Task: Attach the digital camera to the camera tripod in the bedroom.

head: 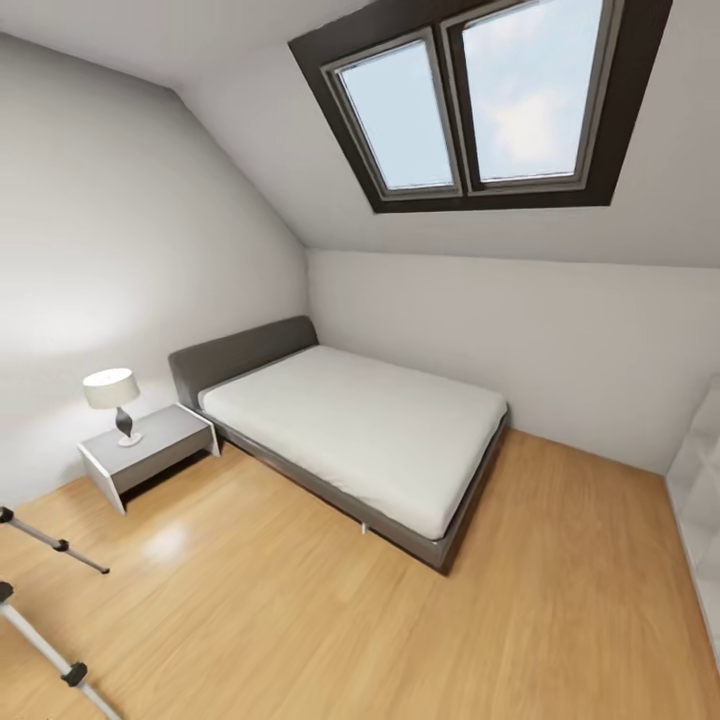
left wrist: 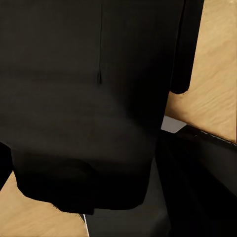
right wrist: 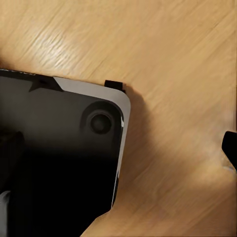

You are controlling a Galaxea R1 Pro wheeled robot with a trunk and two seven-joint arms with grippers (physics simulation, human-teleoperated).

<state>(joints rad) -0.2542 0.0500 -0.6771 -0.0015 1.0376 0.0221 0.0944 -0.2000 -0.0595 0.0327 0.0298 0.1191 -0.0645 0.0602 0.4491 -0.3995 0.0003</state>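
Currently the head view faces a pale grey-walled bedroom with a light wood plank floor. Two silver metal legs with black joints, of the camera tripod, enter at the view's lower left edge; its head is out of frame. Grey upholstered bed with white mattress stands against the far wall, under a dark-framed double skylight. Beside the bed: grey bedside table carrying a white-shaded lamp. White shelving shows at the right edge. Wrist views show dark robot body over plank floor; state of either claw cannot be told.
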